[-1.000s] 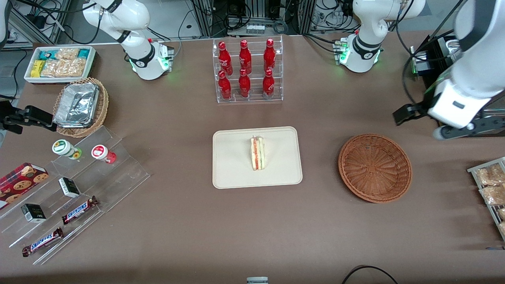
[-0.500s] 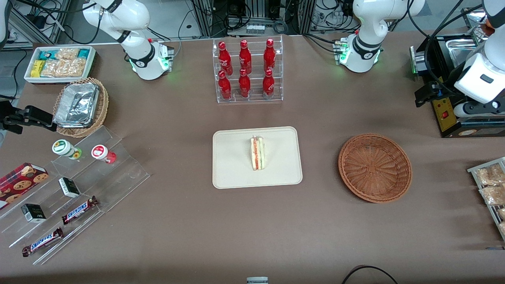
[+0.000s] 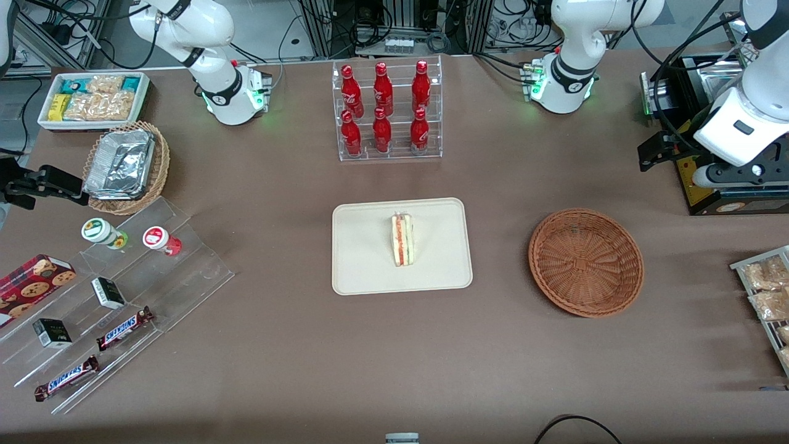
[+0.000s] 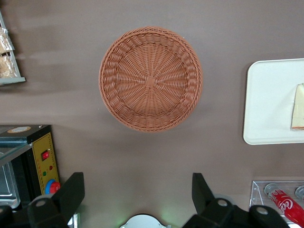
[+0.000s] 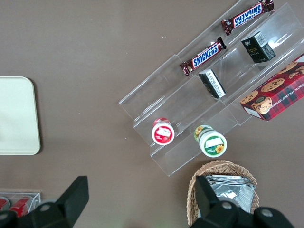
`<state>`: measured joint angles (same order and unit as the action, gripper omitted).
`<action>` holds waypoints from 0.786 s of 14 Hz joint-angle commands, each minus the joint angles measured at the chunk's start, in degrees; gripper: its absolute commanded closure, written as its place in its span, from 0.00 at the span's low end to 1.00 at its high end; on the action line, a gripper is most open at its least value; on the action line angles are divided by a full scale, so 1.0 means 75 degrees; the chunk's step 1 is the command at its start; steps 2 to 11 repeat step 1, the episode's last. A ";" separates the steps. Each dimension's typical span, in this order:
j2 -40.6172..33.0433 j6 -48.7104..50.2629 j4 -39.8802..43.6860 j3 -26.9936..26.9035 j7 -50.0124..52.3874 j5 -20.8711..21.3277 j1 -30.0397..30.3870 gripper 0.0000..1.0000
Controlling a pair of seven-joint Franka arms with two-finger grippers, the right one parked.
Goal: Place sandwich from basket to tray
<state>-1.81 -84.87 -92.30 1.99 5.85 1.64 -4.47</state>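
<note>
1. Movement since the earlier front view is confined to the left arm: its white wrist is now seen a little higher and farther from the basket [image 3: 586,263], while sandwich, tray and basket are unchanged in place.
2. The tool [image 4: 137,192] is held high above the brown surface [image 3: 308,370], at about 2 o'clock from the basket in the front view; its fingers [image 4: 71,190] are spread wide and nothing is held between them.
3. The sandwich [image 3: 402,239] is found lying on the tray [image 3: 363,259], near the tray's middle, well apart from the basket.
4. Its long axis is laid along the 12-to-6 o'clock line in the front view, with the red and green filling edge turned upward.
5. In the left wrist view the sandwich [image 4: 298,107] and the tray [image 4: 266,99] are cut off at the frame edge.
6. In the front view the tool's fingertips can be made out at the left edge of the dark appliance [image 3: 709,197].
</note>
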 commanded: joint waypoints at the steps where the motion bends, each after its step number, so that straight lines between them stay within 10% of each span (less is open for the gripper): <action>1: 0.0182 -0.0005 0.0341 -0.0218 -0.0135 0.0028 -0.0189 0.00; 11: 0.0182 -0.0005 0.0341 -0.0218 -0.0135 0.0028 -0.0189 0.00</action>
